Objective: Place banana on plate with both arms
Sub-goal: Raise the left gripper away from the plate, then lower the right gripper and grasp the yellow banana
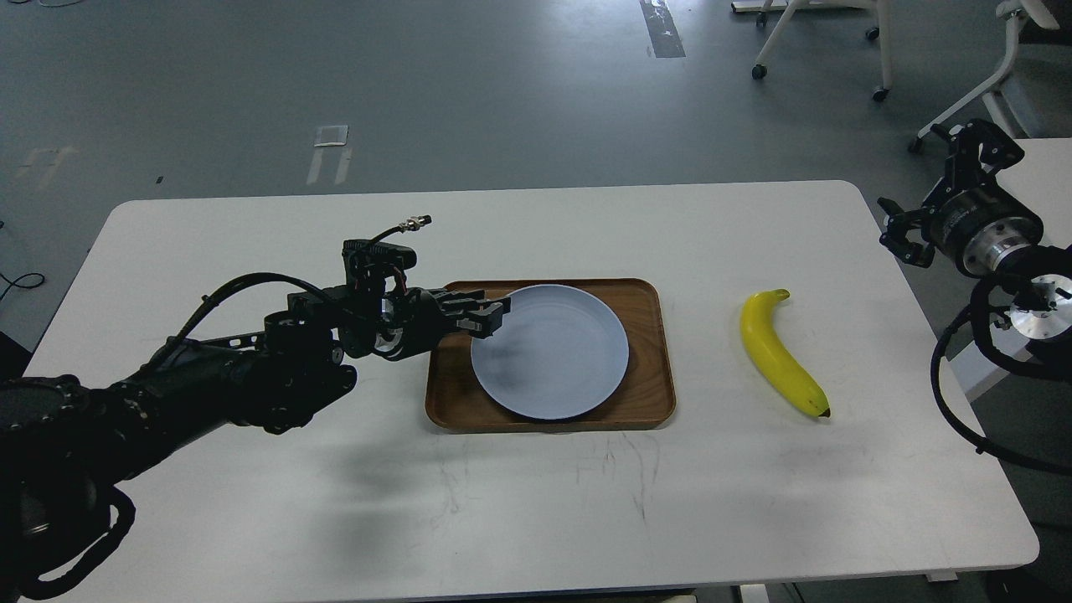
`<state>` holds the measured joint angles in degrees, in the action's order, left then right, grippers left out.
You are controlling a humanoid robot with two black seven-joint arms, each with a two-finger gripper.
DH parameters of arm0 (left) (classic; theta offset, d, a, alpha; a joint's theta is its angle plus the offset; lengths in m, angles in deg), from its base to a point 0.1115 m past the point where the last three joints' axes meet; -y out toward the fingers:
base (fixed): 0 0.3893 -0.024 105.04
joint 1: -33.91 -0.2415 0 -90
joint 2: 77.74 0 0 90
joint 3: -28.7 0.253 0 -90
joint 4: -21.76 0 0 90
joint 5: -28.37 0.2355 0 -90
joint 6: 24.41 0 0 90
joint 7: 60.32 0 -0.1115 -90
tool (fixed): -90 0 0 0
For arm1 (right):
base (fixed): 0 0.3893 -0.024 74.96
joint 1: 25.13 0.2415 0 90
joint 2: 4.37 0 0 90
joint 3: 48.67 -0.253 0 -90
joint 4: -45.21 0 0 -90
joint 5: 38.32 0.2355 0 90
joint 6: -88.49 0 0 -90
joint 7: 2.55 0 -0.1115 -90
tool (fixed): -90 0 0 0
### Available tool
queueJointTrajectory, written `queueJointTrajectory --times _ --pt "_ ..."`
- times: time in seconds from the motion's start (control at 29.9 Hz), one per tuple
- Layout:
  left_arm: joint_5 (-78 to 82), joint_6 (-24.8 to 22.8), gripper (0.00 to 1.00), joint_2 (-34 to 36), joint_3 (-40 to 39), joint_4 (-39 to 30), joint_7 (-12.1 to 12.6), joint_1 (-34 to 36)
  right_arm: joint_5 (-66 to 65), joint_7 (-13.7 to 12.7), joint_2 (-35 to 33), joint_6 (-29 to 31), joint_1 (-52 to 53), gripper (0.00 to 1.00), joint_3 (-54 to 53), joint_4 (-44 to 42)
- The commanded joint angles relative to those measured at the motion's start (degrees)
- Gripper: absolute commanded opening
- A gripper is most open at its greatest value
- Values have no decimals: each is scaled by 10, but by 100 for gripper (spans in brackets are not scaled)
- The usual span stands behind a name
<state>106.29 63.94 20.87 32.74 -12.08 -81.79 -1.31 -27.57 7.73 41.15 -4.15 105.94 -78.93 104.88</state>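
Note:
The yellow banana [780,352] lies on the white table [251,502] to the right of the tray, dark tip toward me. The pale blue plate [553,356] lies flat in the brown wooden tray [649,394]. My left gripper [496,314] is at the plate's left rim, its fingers spread apart just over the edge and gripping nothing. My right gripper [940,194] is off the table's right edge, far from the banana, with its claws wide apart and empty.
White chair legs on castors [837,50] stand on the grey floor behind the table. A second white table [1043,167] stands behind my right arm. Black cables loop under the right wrist [963,402].

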Motion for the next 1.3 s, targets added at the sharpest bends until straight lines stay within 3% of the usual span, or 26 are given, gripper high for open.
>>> queueJointTrajectory --times 0.0,0.07,0.23,0.33,0.4,0.47,0.5,0.53,0.6,0.63,0.67,0.73,0.9,1.27 --pt "-34 4 86 3 -10 0 -2 10 -1 1 -1 0 1 100 -3 1" --pt "-108 2 97 6 -15 -6 -4 29 -2 2 -2 3 1 100 -2 3" --pt "-392 -2 98 16 -37 -6 -9 105 -33 6 -3 5 17 100 2 14" --pt "-547 -9 98 28 -50 -6 -8 142 -142 7 -5 1 30 99 11 30" --pt "-614 -39 98 31 -53 2 10 180 -292 11 -20 -11 24 98 19 50" --pt "-677 -111 98 35 -92 4 68 198 -510 16 -43 -66 15 98 48 71" --pt "-695 -125 98 37 -115 4 88 197 -553 17 -46 -80 11 98 59 71" --pt "-717 -142 98 36 -166 3 132 186 -622 18 -48 -106 10 98 84 70" --pt "-731 -144 98 39 -211 4 182 161 -674 23 -50 -125 11 98 108 67" --pt "-738 -145 98 44 -253 4 225 136 -714 26 -53 -136 15 98 129 65" --pt "-740 -150 98 49 -291 3 252 118 -747 25 -58 -139 17 98 148 58" --pt "-740 -152 98 52 -335 -5 260 95 -782 25 -59 -141 18 98 166 51" --pt "-741 -163 98 61 -359 -14 260 62 -851 25 -53 -142 16 98 227 49" --pt "-733 -167 98 84 -358 -18 244 31 -868 26 70 -180 9 93 312 13"
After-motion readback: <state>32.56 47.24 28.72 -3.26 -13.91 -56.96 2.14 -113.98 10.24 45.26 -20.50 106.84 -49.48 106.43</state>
